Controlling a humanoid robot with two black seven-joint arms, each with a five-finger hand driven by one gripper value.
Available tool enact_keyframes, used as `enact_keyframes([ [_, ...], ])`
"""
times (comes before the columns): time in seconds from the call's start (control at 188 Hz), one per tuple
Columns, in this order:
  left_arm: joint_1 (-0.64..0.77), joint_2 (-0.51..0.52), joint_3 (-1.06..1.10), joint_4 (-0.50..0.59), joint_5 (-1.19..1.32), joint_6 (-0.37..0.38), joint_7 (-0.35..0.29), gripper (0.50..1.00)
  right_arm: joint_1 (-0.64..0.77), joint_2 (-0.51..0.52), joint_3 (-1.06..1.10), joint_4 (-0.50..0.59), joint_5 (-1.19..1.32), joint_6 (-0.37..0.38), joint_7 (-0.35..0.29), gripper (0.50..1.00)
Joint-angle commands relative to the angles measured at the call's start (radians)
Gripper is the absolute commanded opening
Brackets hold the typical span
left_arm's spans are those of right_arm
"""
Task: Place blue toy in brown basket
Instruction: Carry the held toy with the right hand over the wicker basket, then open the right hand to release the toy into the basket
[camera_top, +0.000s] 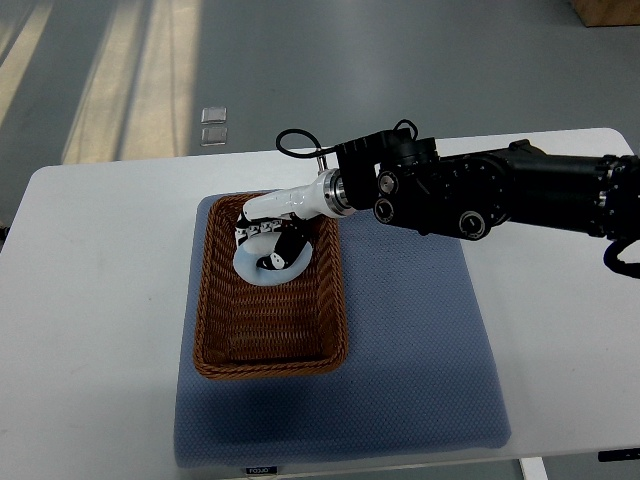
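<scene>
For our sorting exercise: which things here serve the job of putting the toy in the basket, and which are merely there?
Job:
right hand
blue toy, pale, grasped over the basket
brown basket

Merely there:
blue mat
white table

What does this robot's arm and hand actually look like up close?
The right arm is bulky matte black with round silver-ringed joint caps. A thin black cable loops near the silver wrist ring. The right hand is white with black joints. No left arm shows.
</scene>
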Motion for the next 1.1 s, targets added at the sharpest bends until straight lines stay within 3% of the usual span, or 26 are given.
enact_keyframes([
  [0.0,0.0,0.0,0.0,0.0,0.0,0.0,0.0,1.0,-0.027,0.013,0.001,-0.014,-0.003,-0.014,0.0,0.5],
  [0.409,0.0,0.0,0.0,0.0,0.0,0.0,0.0,1.0,-0.085,0.028,0.004,-0.055,-0.003,-0.058,0.001,0.5],
  [0.42,0.0,0.0,0.0,0.0,0.0,0.0,0.0,1.0,-0.085,0.028,0.004,-0.055,-0.003,-0.062,0.001,0.527],
  [0.425,0.0,0.0,0.0,0.0,0.0,0.0,0.0,1.0,-0.087,0.028,0.004,-0.055,-0.001,-0.065,0.003,0.571],
  [0.43,0.0,0.0,0.0,0.0,0.0,0.0,0.0,1.0,-0.087,0.028,0.004,-0.055,-0.001,-0.065,0.003,0.572],
  [0.436,0.0,0.0,0.0,0.0,0.0,0.0,0.0,1.0,-0.087,0.028,0.004,-0.055,-0.001,-0.068,0.003,0.618],
  [0.441,0.0,0.0,0.0,0.0,0.0,0.0,0.0,1.0,-0.087,0.028,0.004,-0.055,-0.001,-0.068,0.003,0.619],
  [0.446,0.0,0.0,0.0,0.0,0.0,0.0,0.0,1.0,-0.087,0.028,0.004,-0.055,0.0,-0.071,0.003,0.663],
  [0.452,0.0,0.0,0.0,0.0,0.0,0.0,0.0,1.0,-0.087,0.028,0.004,-0.055,0.0,-0.071,0.003,0.664],
  [0.457,0.0,0.0,0.0,0.0,0.0,0.0,0.0,1.0,-0.087,0.028,0.004,-0.055,0.002,-0.074,0.003,0.712],
  [0.462,0.0,0.0,0.0,0.0,0.0,0.0,0.0,1.0,-0.087,0.028,0.004,-0.055,0.002,-0.074,0.003,0.713],
  [0.467,0.0,0.0,0.0,0.0,0.002,0.0,0.0,1.0,-0.087,0.028,0.004,-0.055,0.005,-0.077,0.003,0.753],
  [0.473,0.0,0.0,0.0,0.0,0.002,0.0,0.0,1.0,-0.087,0.028,0.004,-0.055,0.005,-0.077,0.003,0.754],
  [0.478,0.0,0.0,0.0,0.0,0.0,0.0,0.0,1.0,-0.087,0.028,0.004,-0.055,0.007,-0.08,0.003,0.786],
  [0.526,0.0,0.0,0.0,0.0,0.0,0.0,0.0,1.0,-0.087,0.028,0.004,-0.055,0.011,-0.081,0.003,0.838],
  [0.669,0.0,0.0,0.0,0.0,0.0,0.0,0.0,1.0,-0.087,0.028,0.004,-0.055,0.014,-0.08,0.003,0.866],
  [0.717,0.0,0.0,0.0,0.0,0.0,0.0,0.0,1.0,-0.085,0.028,0.008,-0.054,0.016,-0.08,0.003,0.905],
  [0.951,0.0,0.0,0.0,0.0,0.0,0.0,0.0,1.0,-0.059,0.028,0.073,-0.052,0.025,-0.065,0.004,0.911],
  [1.094,0.0,0.0,0.0,0.0,0.0,0.0,0.0,1.0,-0.039,-0.069,0.195,-0.054,0.085,-0.055,0.004,0.911],
])
